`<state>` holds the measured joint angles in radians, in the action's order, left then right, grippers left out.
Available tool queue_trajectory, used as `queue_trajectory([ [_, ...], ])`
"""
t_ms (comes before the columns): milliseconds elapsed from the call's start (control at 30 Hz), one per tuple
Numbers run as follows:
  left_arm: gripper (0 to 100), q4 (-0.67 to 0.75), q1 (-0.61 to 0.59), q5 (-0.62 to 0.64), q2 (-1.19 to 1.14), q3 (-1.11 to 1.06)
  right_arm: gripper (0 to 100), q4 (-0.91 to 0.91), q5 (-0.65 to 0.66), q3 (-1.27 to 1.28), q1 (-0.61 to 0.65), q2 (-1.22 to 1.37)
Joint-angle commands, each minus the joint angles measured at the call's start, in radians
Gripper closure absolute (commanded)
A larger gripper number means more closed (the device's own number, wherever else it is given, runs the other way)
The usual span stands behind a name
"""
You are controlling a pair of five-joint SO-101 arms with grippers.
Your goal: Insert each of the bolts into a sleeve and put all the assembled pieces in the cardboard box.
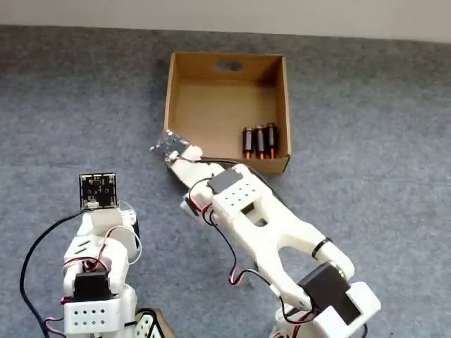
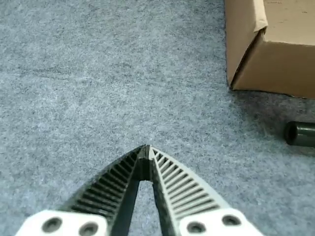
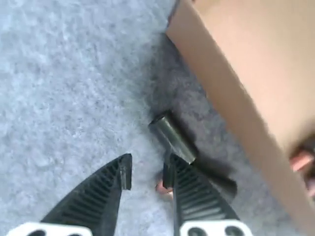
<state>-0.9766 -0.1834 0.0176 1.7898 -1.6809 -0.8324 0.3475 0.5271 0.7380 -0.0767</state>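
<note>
The cardboard box [image 1: 169, 105] stands at the back of the grey carpet, with three assembled pieces [image 1: 259, 141] lying side by side in its near right corner. A dark sleeve [image 3: 172, 136] lies on the carpet close to the box wall [image 3: 231, 93], just beyond my right gripper [image 3: 146, 172], which is open and holds nothing. A small copper-coloured bit [image 3: 160, 187] peeks out beside one fingertip [image 3: 170, 172]. My left gripper [image 2: 145, 150] is shut and empty, low over bare carpet. The sleeve [image 2: 299, 133] appears off to its side, below the box corner [image 2: 246, 59].
The right arm [image 1: 254, 211] stretches diagonally from the near right to the box's near left corner. The left arm [image 1: 95, 260] sits folded at the near left. Open carpet lies left of the box and right of it.
</note>
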Motion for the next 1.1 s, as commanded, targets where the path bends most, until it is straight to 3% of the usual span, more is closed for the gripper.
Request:
queue_trajectory([
  [0, 99, 0.0, 0.015, -0.008, 0.013, -0.016, 89.2, -0.005, 0.074, -0.041, 0.005, -0.002],
  [200, 99, 0.0, 0.015, -0.009, 0.013, -0.016, 77.2, -0.007, 0.104, -0.044, 0.001, 0.012],
  [633, 99, 0.0, 0.01, -0.009, 0.013, -0.016, 77.2, -0.012, 0.103, -0.229, -0.002, 0.271],
  [700, 99, 0.0, 0.01, -0.009, 0.013, -0.016, 81.0, -0.013, 0.103, -0.228, -0.01, 0.282],
  [833, 99, 0.0, 0.01, -0.009, 0.013, -0.016, 99.8, -0.021, 0.101, -0.223, -0.033, 0.282],
  [1067, 99, 0.0, 0.01, -0.009, 0.013, -0.016, 99.2, -0.084, -0.046, -0.213, -0.045, 0.142],
])
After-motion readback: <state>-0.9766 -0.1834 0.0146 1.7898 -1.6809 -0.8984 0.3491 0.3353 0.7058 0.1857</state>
